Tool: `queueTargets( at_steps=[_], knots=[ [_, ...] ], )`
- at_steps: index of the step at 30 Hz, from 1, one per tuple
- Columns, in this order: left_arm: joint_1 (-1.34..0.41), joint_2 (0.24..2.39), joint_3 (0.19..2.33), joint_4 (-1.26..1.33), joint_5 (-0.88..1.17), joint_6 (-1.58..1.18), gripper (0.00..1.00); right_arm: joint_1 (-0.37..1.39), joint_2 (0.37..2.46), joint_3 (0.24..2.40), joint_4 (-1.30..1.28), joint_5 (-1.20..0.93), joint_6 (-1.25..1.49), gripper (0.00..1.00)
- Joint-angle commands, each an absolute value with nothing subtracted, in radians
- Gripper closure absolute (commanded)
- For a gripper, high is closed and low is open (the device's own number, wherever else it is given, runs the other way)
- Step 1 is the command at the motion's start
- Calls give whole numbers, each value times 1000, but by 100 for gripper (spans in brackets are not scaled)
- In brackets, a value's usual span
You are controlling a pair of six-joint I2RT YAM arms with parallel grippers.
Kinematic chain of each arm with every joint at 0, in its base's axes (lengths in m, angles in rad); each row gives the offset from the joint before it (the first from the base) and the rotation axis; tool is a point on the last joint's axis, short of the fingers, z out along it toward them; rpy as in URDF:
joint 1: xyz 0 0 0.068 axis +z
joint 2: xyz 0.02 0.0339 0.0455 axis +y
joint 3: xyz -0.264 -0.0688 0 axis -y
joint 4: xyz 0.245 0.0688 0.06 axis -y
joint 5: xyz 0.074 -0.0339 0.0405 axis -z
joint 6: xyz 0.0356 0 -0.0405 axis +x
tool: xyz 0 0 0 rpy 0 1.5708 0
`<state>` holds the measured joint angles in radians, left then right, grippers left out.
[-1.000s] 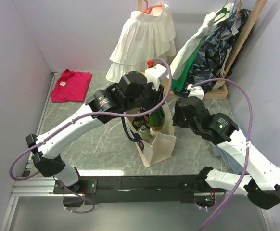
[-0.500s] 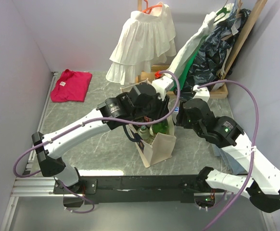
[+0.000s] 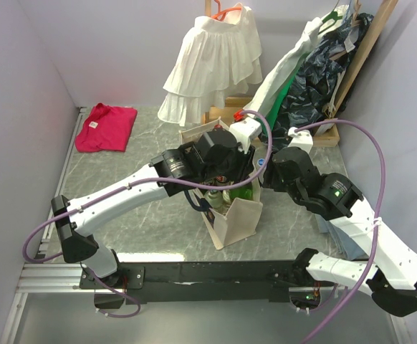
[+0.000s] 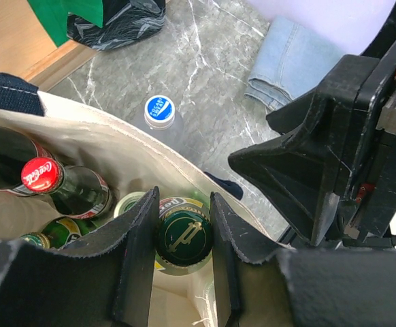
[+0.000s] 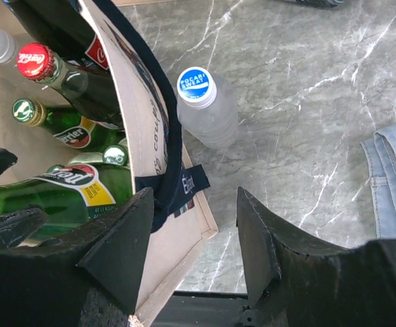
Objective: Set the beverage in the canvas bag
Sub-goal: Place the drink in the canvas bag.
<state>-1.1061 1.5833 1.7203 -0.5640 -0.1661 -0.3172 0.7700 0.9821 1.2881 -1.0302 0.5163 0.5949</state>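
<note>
Your left gripper (image 4: 182, 204) is clamped on the neck of the green bottle (image 4: 184, 238). The bottle stands roughly upright, cap up, inside the canvas bag (image 4: 109, 146). Your right gripper (image 5: 194, 201) hangs with its jaws spread at the bag's rim, and a clear water bottle (image 5: 208, 112) stands just outside the bag.

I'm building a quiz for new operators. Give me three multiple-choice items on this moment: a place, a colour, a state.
1. Where is the clear plastic bottle with the blue-and-white cap? A in the cream canvas bag; B on the grey marble table beside it; C in the right gripper.
2. Cap colour of the green bottle in the left gripper? A red; B dark green; C blue.
3. The right gripper is: A open; B shut on a bottle; C out of view.
B: outside the bag wall. B: green cap between fingers. A: fingers apart, clamping nothing.
</note>
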Motion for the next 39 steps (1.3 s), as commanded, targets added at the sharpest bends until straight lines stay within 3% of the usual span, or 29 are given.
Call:
queueTargets(
  at_steps=[1,26,39],
  knots=[
    [-1115,1542,1733,-377,-186,-336,99,773,969,1284,-1031,551,611,41],
    [-1177,1540,1652,-316,-156,-416,99,772,971,1275,-1037,568,615,40],
    [-1189,1519,1559,-278,-242,-423,99,772,988,1285,-1035,566,603,40]
  ],
)
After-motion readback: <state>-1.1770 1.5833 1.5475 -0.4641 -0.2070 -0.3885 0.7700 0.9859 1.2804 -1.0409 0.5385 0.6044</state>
